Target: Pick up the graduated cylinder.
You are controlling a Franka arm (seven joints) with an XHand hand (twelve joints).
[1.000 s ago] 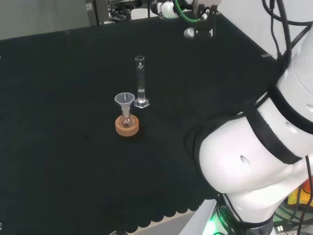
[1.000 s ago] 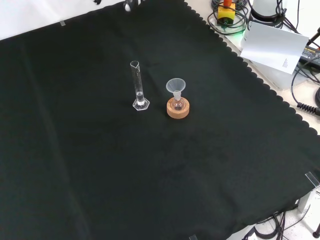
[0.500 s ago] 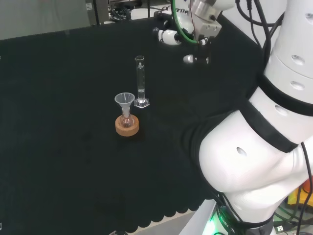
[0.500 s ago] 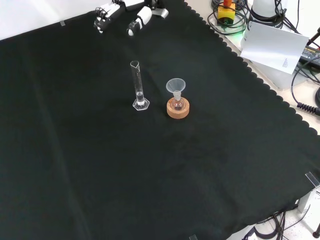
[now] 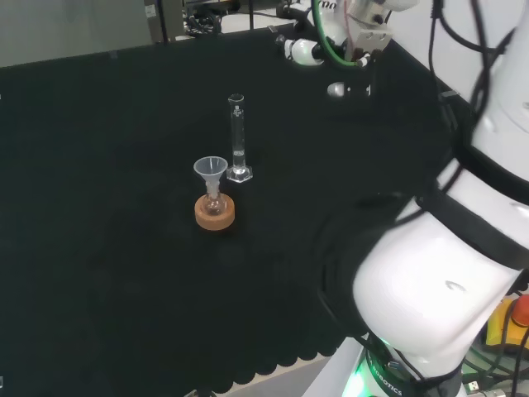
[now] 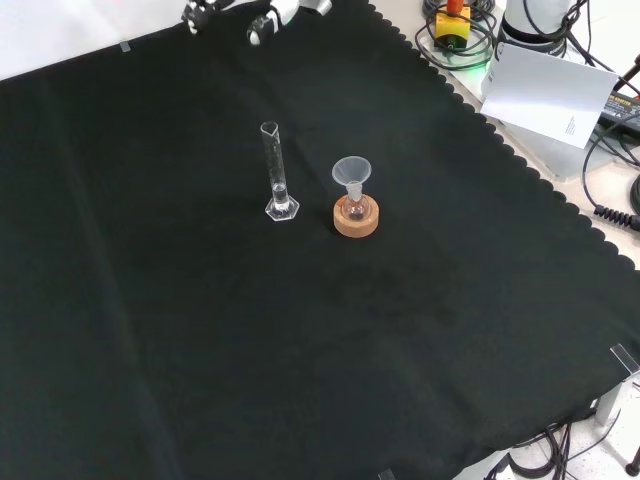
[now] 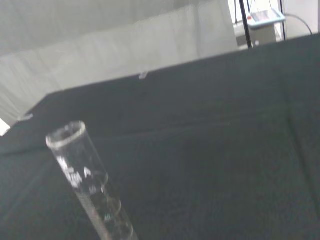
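Note:
The graduated cylinder [image 5: 237, 136] is a tall, thin, clear tube on a hexagonal foot, upright near the middle of the black cloth [image 5: 99, 273]. In the front view the cylinder [image 6: 275, 172] stands left of a clear funnel [image 6: 351, 172]. In the wrist view the cylinder's [image 7: 80, 165] rim and printed marks are close. The hand [image 5: 318, 51] hangs above the far right of the cloth in the head view, well away from the cylinder. In the front view the hand [image 6: 262, 22] sits at the top edge. Its fingers look relaxed and hold nothing.
The funnel [image 5: 211, 169] sits in a small flask on a cork ring [image 5: 215, 212], just in front of the cylinder in the head view. The arm's white links [image 5: 446, 281] stand at that view's right. A paper sheet [image 6: 548, 92] and cables lie beyond the cloth's scalloped edge.
The hand came in over the cloth's far side, then drew back a little towards the front view's top edge. The arm's links have swung. Cylinder and funnel have not moved.

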